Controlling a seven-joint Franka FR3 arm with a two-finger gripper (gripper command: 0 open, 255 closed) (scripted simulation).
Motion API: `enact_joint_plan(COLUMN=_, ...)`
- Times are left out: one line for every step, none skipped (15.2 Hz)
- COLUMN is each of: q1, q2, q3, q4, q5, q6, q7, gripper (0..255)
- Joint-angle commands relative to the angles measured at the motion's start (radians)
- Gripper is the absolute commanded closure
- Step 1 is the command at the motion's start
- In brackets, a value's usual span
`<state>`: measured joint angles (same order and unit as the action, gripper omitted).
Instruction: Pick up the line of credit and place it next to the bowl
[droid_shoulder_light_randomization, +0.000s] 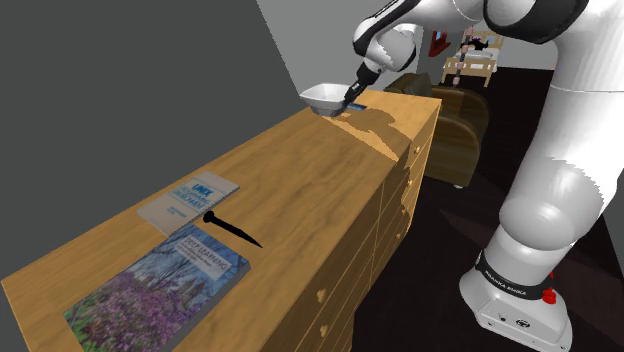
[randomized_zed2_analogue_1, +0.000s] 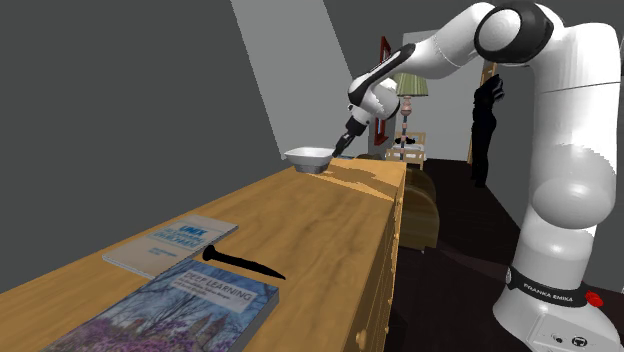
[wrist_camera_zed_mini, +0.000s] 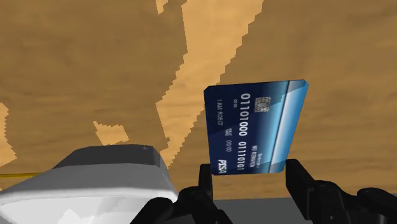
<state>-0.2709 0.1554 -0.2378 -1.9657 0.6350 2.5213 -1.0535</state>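
The end effector (wrist_camera_zed_mini: 251, 173) pinches the blue credit card (wrist_camera_zed_mini: 254, 124) by its side edges, low over the far end of the dresser (droid_shoulder_light_randomization: 330, 190) and just beside the white bowl (droid_shoulder_light_randomization: 323, 97). It seems positioned so that releasing leaves the card alongside.

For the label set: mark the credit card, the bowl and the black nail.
credit card (wrist_camera_zed_mini: 254, 127): wrist view, middle of its blue face.
bowl (droid_shoulder_light_randomization: 322, 103): shoulder view, outer white wall.
black nail (droid_shoulder_light_randomization: 236, 230): shoulder view, mid-shank.
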Motion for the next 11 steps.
enact_joint_plan(q1=-0.001, q2=0.011, q3=0.005, q4=-0.011, q5=0.020, q6=0.019, q7=-0.020, gripper=255)
enact_joint_plan(q1=-0.003, q2=0.017, q3=0.007, q4=-0.016, q5=0.030, q6=0.028, q7=-0.031, gripper=255)
enact_joint_plan(q1=-0.004, q2=0.024, q3=0.010, q4=-0.020, q5=0.041, q6=0.037, q7=-0.042, gripper=255)
enact_joint_plan(q1=-0.005, q2=0.030, q3=0.012, q4=-0.025, q5=0.052, q6=0.046, q7=-0.053, gripper=255)
enact_joint_plan(q1=-0.006, q2=0.037, q3=0.015, q4=-0.029, q5=0.063, q6=0.055, q7=-0.064, gripper=255)
enact_joint_plan(q1=-0.008, q2=0.044, q3=0.018, q4=-0.032, q5=0.075, q6=0.063, q7=-0.076, gripper=255)
enact_joint_plan(q1=-0.010, q2=0.051, q3=0.022, q4=-0.036, q5=0.087, q6=0.072, q7=-0.087, gripper=255)
enact_joint_plan(q1=-0.012, q2=0.058, q3=0.025, q4=-0.039, q5=0.098, q6=0.080, q7=-0.099, gripper=255)
enact_joint_plan(q1=-0.013, q2=0.065, q3=0.029, q4=-0.042, q5=0.110, q6=0.088, q7=-0.111, gripper=255)
enact_joint_plan(q1=-0.016, q2=0.073, q3=0.032, q4=-0.044, q5=0.123, q6=0.096, q7=-0.123, gripper=255)
enact_joint_plan(q1=-0.018, q2=0.081, q3=0.036, q4=-0.047, q5=0.135, q6=0.104, q7=-0.136, gripper=255)
